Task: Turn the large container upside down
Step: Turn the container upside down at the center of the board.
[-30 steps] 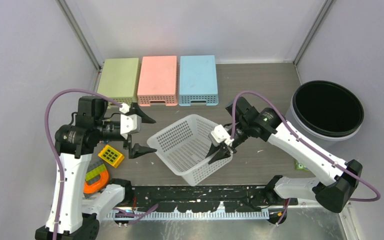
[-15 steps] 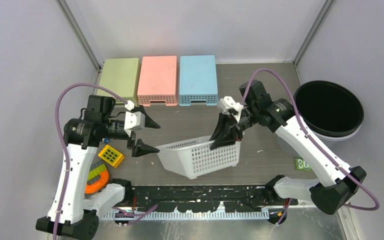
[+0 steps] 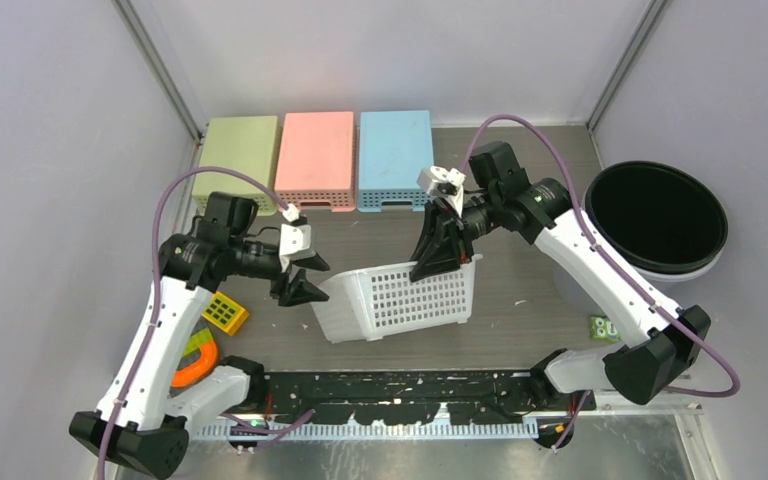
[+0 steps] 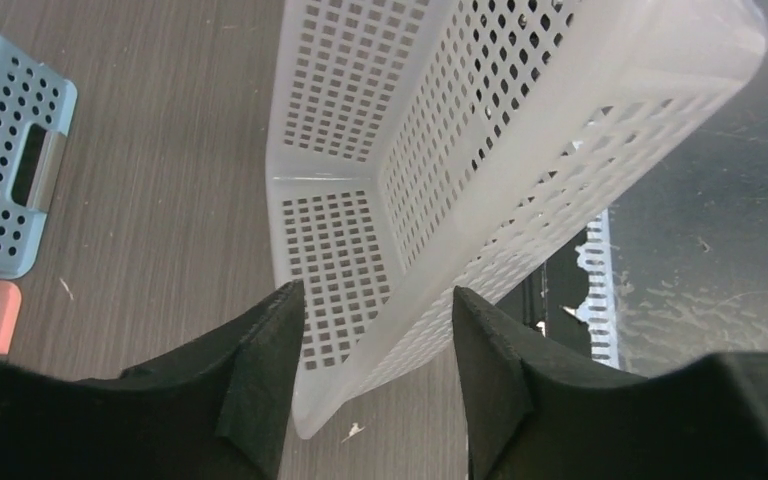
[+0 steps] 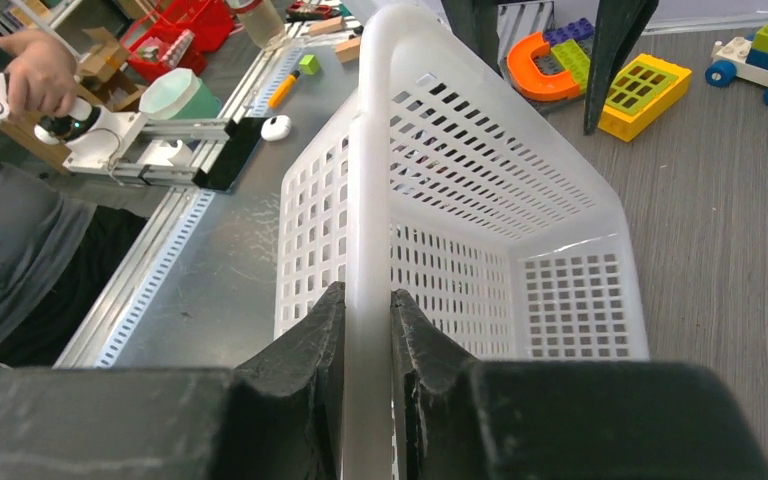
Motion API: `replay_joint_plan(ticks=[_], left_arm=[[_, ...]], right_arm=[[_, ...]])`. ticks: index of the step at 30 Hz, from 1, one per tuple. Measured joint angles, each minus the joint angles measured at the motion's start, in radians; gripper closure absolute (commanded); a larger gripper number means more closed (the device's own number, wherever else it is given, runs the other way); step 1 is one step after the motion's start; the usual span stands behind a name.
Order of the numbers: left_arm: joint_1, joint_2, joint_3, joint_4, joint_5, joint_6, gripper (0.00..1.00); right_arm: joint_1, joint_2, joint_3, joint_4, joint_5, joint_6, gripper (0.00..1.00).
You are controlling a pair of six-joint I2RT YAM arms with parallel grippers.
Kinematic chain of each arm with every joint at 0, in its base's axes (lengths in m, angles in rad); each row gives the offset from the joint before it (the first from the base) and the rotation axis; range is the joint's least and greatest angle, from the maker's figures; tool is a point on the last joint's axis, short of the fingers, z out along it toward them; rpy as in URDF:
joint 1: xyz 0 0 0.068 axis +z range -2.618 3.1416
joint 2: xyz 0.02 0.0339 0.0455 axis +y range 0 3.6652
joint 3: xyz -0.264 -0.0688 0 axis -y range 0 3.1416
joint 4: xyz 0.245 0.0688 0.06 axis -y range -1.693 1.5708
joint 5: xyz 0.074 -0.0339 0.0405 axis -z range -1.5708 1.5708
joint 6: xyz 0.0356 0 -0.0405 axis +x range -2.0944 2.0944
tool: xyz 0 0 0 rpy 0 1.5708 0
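**Item: large container (image 3: 400,300).** White plastic basket, rectangular, its walls and base pierced with a grid of small square holes and its rim thick, smooth and rolled. It is held up in the air over the middle of the table (image 3: 540,160), between the two arms. It is hanging from the right gripper, tipped on its side, with the opening facing roughly toward the far edge.

**Change noted.** A second ago it was lying low and tilted, mouth upward. It is now being tipped up onto its side, about a quarter of the way round. The flip is judged to be under way but not finished, since the mouth is not yet facing down.

**Right gripper (image 3: 438,262).** It is pinching the raised long rim, fingers closed tight on either side of it, and is now holding that rim higher and farther back than before.

**Left gripper (image 3: 317,283).** It is closing in on the basket's left end. Its jaws are narrower than a second ago but are showing a clear gap, with the end wall between them. Contact cannot be told.

**Surroundings.**
- A green container (image 3: 238,160), a pink container (image 3: 317,158) and a blue container (image 3: 396,158) are lying inverted in a row along the far edge.
- A black bin (image 3: 657,215) is standing at the right.
- A yellow block (image 3: 222,312) is lying beside the left arm.
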Motion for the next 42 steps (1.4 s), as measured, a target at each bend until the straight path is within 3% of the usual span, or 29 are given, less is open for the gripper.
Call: replay_joint_plan(ticks=[7, 13, 20, 24, 37, 42], left_arm=[[-0.034, 0.014, -0.011, 0.054, -0.068, -0.038, 0.78], [-0.034, 0.012, -0.012, 0.079, -0.106, -0.023, 0.98], [-0.046, 0.0, -0.024, 0.086, -0.092, -0.002, 1.0], [-0.047, 0.0, -0.025, 0.086, -0.08, -0.001, 1.0], [-0.047, 0.0, -0.029, 0.073, -0.052, 0.003, 1.0], [-0.046, 0.0, -0.032, 0.074, -0.046, 0.013, 1.0]], right_arm=[[-0.002, 0.011, -0.002, 0.088, 0.02, 0.131, 0.95], [-0.006, -0.004, -0.047, 0.223, 0.041, 0.292, 0.76], [-0.008, -0.051, -0.058, 0.249, 0.134, 0.253, 0.53], [-0.007, -0.084, -0.056, 0.211, 0.207, 0.156, 0.52], [0.051, -0.13, 0.026, 0.051, 0.409, -0.122, 0.59], [0.059, -0.132, 0.039, 0.013, 0.426, -0.161, 0.74]])
